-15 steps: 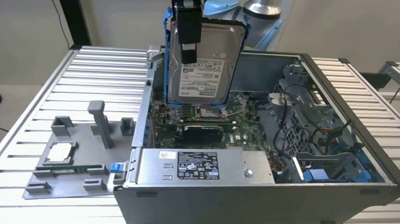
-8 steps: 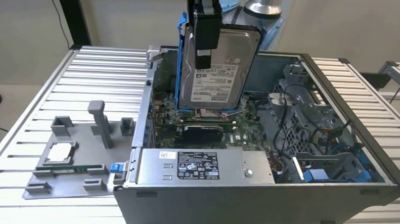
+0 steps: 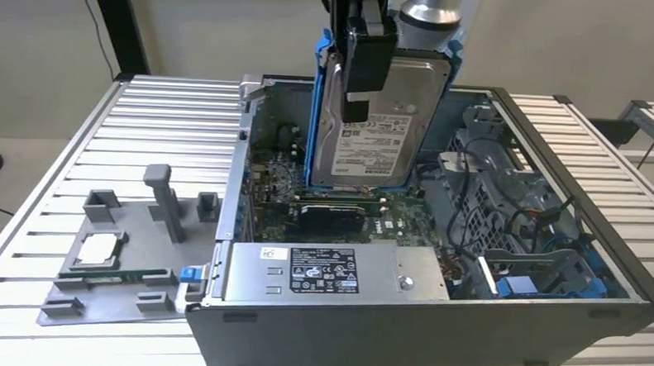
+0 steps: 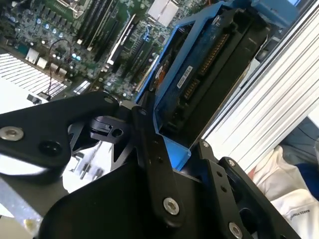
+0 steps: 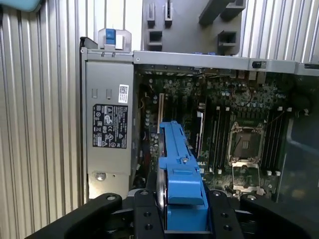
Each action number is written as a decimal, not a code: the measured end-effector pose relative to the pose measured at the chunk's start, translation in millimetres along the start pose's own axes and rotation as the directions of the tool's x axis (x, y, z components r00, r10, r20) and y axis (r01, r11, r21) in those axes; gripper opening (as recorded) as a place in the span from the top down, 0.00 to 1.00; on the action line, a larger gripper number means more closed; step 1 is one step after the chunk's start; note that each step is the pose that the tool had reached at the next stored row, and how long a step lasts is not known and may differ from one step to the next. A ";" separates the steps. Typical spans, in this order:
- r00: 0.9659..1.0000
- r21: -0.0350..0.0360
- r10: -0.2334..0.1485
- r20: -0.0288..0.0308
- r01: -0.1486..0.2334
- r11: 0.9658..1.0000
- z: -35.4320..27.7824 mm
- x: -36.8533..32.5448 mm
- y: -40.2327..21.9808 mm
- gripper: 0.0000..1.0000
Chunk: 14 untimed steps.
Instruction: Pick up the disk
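The black claw (image 3: 360,60) is closed tight on the disk (image 3: 376,119), a flat silver-grey metal box with a white label and a blue plastic frame, and holds it upright in the air above the open grey computer case (image 3: 409,335). In both wrist views the black fingers (image 5: 144,219) press on the two sides of the blue frame, over the green circuit board (image 5: 224,124). On the exterior view's left, a grey plastic tray (image 3: 113,289) lies on the ribbed metal table (image 3: 40,179) beside the case, with a small square silver chip (image 3: 98,246) on it.
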<state>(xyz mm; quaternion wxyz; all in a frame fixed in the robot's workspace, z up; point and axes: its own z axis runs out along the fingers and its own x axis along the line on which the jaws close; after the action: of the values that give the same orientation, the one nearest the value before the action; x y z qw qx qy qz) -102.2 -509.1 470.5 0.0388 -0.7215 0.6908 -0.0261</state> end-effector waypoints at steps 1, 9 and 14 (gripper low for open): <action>1.000 0.000 0.000 0.000 0.000 1.000 0.5 1.8 -2.5 1.00; 1.000 0.000 0.000 0.000 0.000 1.000 4.7 20.0 -26.6 1.00; 1.000 0.000 0.000 0.000 0.000 1.000 6.8 29.9 -38.1 1.00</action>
<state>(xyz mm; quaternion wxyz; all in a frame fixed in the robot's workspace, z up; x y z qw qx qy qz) -62.3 -537.2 466.7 0.0389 -0.7215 0.6908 -0.0261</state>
